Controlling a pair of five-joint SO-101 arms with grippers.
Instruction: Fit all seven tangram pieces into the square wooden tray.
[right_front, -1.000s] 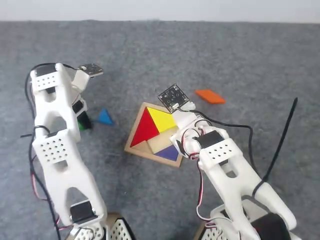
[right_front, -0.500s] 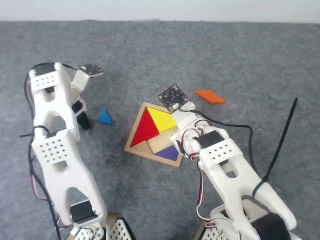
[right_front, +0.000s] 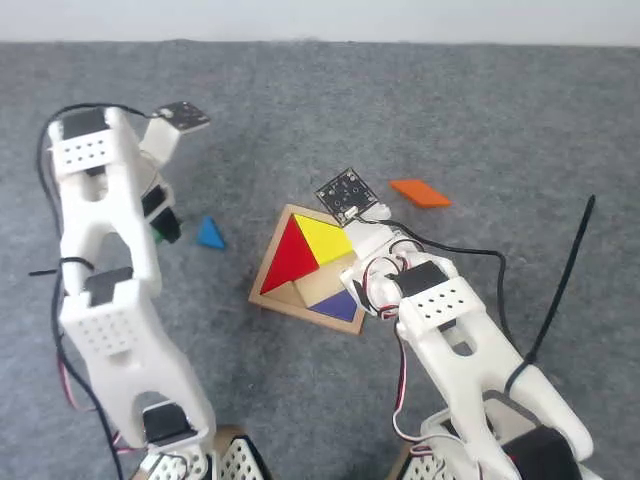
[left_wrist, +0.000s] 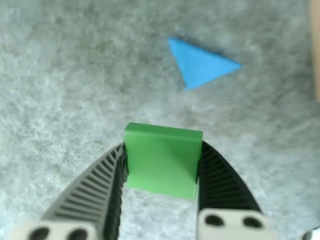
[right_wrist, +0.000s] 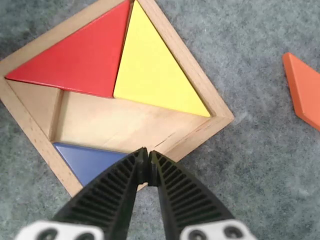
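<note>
— How many pieces sit in the tray (right_wrist: 110, 125)?
— Four: one red triangle (right_wrist: 80, 60), one yellow triangle (right_wrist: 150, 75), one dark blue triangle (right_wrist: 92, 162) and one plain wood-coloured triangle. The right fingers (right_wrist: 146, 152) are pressed together on nothing, over the tray's edge by the dark blue one.
— And outside it?
— Three more. The left fingers (left_wrist: 161, 149) clamp one green square (left_wrist: 161, 165). One light blue triangle (left_wrist: 200, 65) lies near it, and one orange parallelogram (right_front: 420, 192) lies on the table (right_front: 300, 100) beyond the tray.

The table (right_front: 300, 110) was covered with a grey, felt-like cloth. The square wooden tray (right_wrist: 186, 65) lay flat on it near the middle, turned corner-on. A blue triangle (right_front: 209, 234) lay apart to its left, and an orange parallelogram (right_front: 420, 192) apart to its right, farther back.
</note>
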